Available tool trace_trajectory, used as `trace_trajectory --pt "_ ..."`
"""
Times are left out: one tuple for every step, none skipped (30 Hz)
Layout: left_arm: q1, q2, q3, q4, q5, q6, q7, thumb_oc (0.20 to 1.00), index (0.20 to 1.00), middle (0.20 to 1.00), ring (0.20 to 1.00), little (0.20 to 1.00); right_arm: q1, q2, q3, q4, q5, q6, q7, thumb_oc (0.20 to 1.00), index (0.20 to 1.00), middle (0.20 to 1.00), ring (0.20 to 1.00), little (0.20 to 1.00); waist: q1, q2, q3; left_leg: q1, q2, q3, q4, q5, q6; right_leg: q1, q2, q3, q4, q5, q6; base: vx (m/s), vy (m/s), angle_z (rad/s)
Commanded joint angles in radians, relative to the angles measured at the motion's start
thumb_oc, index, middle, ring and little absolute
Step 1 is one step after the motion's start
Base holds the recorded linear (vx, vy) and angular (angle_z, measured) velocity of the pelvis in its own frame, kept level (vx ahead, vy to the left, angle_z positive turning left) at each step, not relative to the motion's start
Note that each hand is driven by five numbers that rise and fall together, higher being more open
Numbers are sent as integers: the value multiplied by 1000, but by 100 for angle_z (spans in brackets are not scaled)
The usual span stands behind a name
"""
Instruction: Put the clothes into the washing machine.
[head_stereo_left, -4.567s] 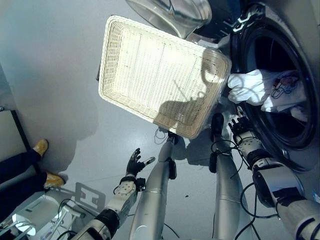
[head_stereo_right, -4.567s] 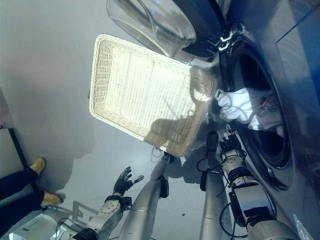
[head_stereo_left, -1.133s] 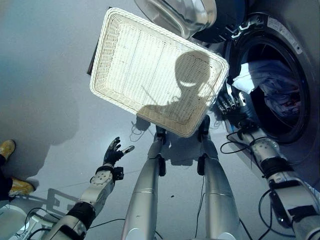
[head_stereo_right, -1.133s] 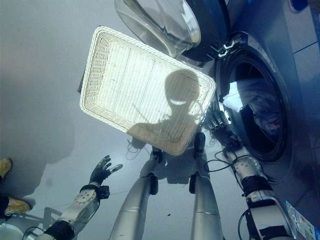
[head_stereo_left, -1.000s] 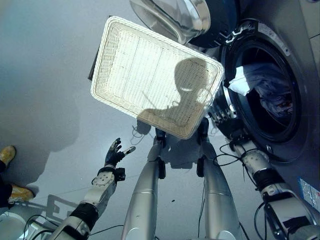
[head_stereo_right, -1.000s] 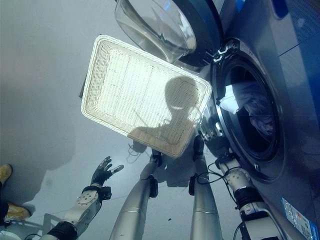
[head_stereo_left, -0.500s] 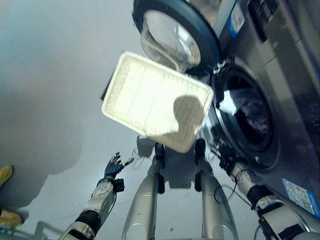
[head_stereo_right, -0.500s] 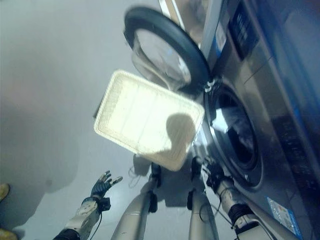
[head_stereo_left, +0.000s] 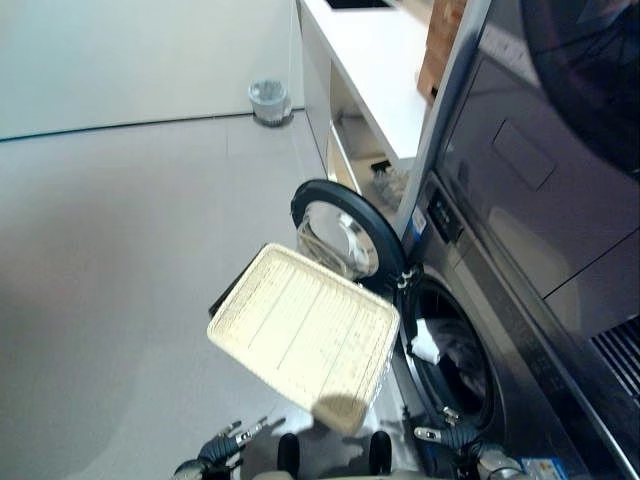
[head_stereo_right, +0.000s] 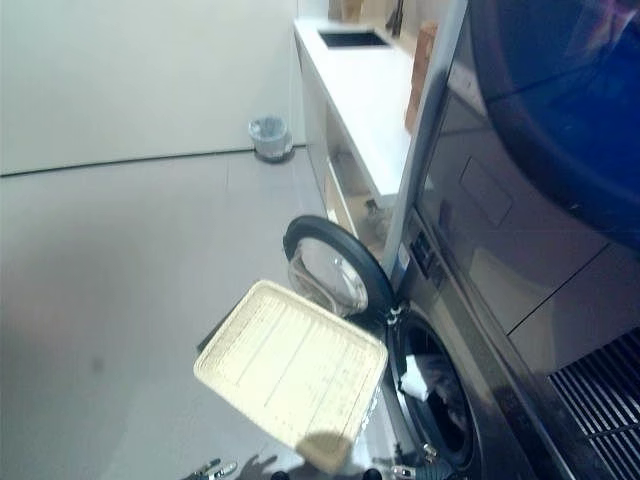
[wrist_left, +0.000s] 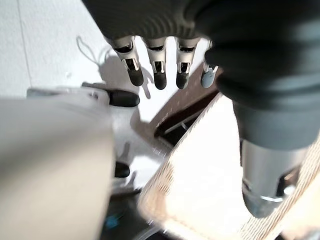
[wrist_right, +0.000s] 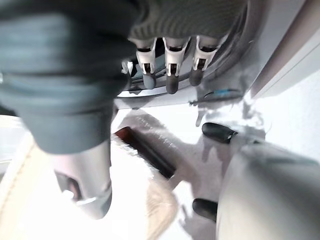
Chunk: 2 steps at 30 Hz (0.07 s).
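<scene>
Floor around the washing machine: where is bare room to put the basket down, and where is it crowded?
The floor left of the wicker basket, out to the far wall and the small bin, is bare. It is crowded on the right: the open door stands just behind the basket, the drum opening holds white clothes, and the white counter borders the washing machine.

You have the dark front-loading washing machine (head_stereo_left: 520, 330) along the right of the frame, its round glass door (head_stereo_left: 345, 235) swung open to the left. White clothes (head_stereo_left: 430, 345) lie inside the drum. The rectangular cream wicker basket (head_stereo_left: 300, 335) sits at centre, below the door and left of the drum opening. A small grey bin (head_stereo_left: 267, 100) stands at upper centre, left of the white counter (head_stereo_left: 375, 70).
</scene>
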Motion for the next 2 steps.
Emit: trace_trajectory --pt "-56 -26 -17 26 58 18 -6 1000 1000 1000 1000 1000 -48 -16 39 12 -111 35 15 1000 1000 1000 1000 1000 5 12 15 22 -60 30 29 -78 23 2 66 18 103 -100 7 111 -67 9" --pt "-54 -33 -13 27 57 17 5 1000 1000 1000 1000 1000 -47 -16 50 18 -134 46 18 1000 1000 1000 1000 1000 7 9 7 37 -63 23 26 -83 23 20 70 18 90 -99 5 131 -83 11"
